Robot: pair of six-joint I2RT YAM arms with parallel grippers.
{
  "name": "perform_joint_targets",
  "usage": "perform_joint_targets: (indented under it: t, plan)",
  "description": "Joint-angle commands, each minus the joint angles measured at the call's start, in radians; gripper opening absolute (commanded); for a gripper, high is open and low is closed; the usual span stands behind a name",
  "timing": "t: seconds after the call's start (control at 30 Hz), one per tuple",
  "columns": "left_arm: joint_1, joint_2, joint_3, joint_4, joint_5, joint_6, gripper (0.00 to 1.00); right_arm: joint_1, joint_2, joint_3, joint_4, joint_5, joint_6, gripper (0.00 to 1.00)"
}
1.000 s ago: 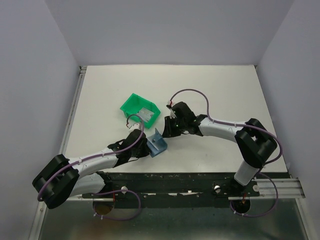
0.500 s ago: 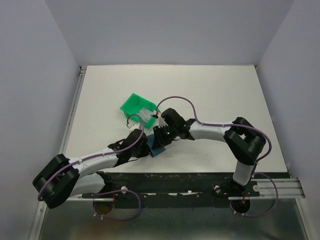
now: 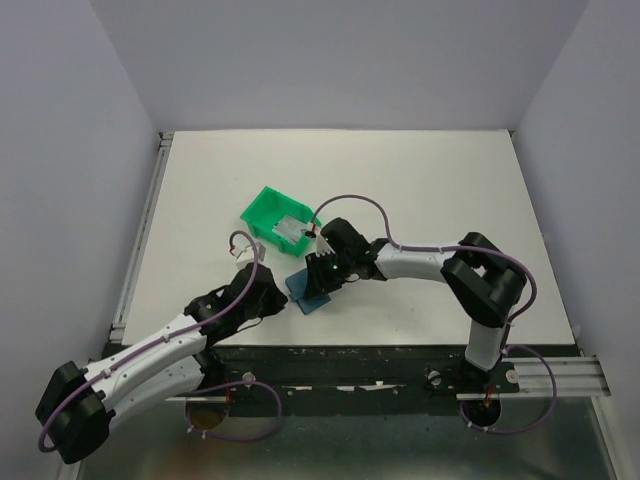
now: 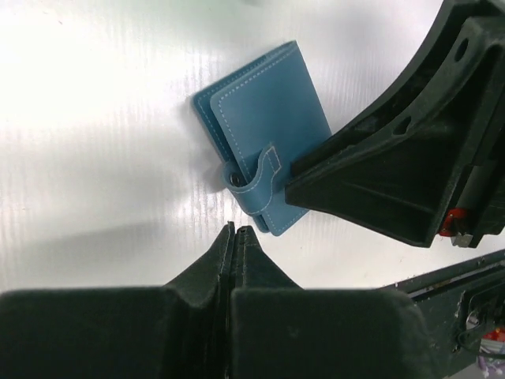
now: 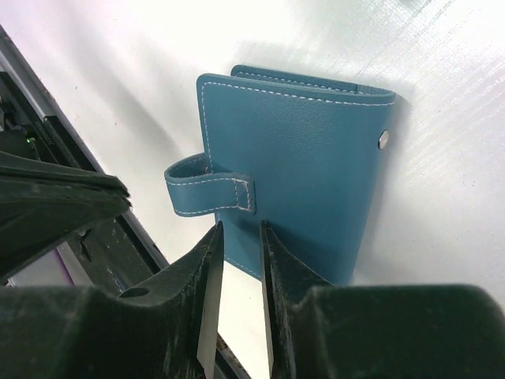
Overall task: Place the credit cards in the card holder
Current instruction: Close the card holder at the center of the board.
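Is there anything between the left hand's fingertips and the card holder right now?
No. The left wrist view shows only a short bare strip of table between the shut left hand and the card holder.

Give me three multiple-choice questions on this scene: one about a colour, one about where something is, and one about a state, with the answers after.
1. What colour is the bin? A red; B green; C yellow.
2. Where is the wallet? A inside the bin; B lying on the table; C lifted clear of the table.
3. How do the left fingers stand? A shut with nothing between them; B spread wide; C shut on the wallet.

Answers:
1 B, its walls are bright green in the top view.
2 B, the left wrist view shows it flat on the white surface.
3 A, their tips meet short of the wallet.
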State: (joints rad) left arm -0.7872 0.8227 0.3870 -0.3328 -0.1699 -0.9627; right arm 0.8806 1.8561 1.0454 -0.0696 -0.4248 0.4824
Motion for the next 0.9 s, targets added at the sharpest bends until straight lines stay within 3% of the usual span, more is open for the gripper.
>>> perform_joint_targets:
  t: [0.0, 0.37, 0.87]
  plan:
    - [0.009, -0.020, 0.038, -0.081, -0.086, 0.018, 0.00, 0.008, 0.068, -0.047, -0.061, 0.087, -0.001, 0.34]
    - [0.008, 0.170, 0.049, -0.034, -0.005, -0.004, 0.00, 0.006, 0.052, -0.064, -0.056, 0.107, 0.001, 0.34]
    - [0.011, 0.343, 0.111, 0.107, -0.029, 0.039, 0.00, 0.006, 0.068, -0.065, -0.052, 0.103, 0.004, 0.34]
